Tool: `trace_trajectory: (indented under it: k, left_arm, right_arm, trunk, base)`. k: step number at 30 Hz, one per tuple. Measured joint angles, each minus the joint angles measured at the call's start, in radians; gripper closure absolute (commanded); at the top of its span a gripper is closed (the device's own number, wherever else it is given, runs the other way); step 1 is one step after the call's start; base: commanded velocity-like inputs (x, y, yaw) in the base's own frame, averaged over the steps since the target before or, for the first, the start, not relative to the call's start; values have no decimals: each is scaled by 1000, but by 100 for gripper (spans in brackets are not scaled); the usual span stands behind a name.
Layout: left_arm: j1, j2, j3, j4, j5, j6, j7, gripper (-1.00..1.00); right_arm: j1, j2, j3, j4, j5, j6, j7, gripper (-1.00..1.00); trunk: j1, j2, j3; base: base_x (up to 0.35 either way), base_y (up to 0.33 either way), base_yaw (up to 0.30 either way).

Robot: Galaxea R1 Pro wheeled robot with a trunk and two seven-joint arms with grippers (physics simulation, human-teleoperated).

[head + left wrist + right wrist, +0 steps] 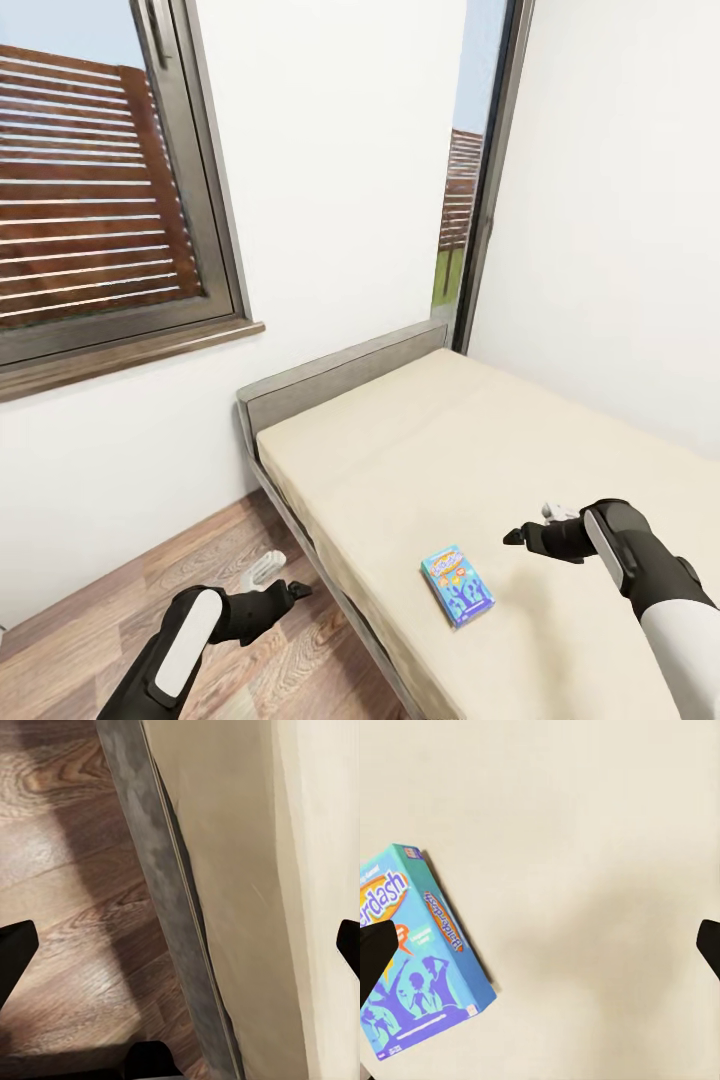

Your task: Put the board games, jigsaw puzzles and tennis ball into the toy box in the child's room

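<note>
A small blue board game (457,585) lies flat on the cream mattress near the bed's front edge; in the right wrist view the same blue board game (412,960) shows its printed lid. My right gripper (515,537) hovers open just to the right of it, above the mattress, with nothing between its fingers. Lower left, my left gripper (297,589) hangs open over the wood floor beside the bed frame (161,907). The toy box, table, jigsaw puzzles and tennis ball are out of view.
The bed (560,440) with a grey headboard (340,375) fills the right half of the room. A large window (100,190) sits in the white wall at left, a narrow one (465,200) in the corner. Wood plank floor (120,610) lies left of the bed.
</note>
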Motion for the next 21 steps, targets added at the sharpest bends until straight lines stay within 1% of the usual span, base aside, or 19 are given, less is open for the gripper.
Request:
trace_trajectory:
  k: [21]
  left_arm:
    - [0,0,0,0,0,0,0,-100]
  right_arm:
    - [0,0,0,0,0,0,0,-100]
  trunk:
    - [0,0,0]
  base:
    - [0,0,0]
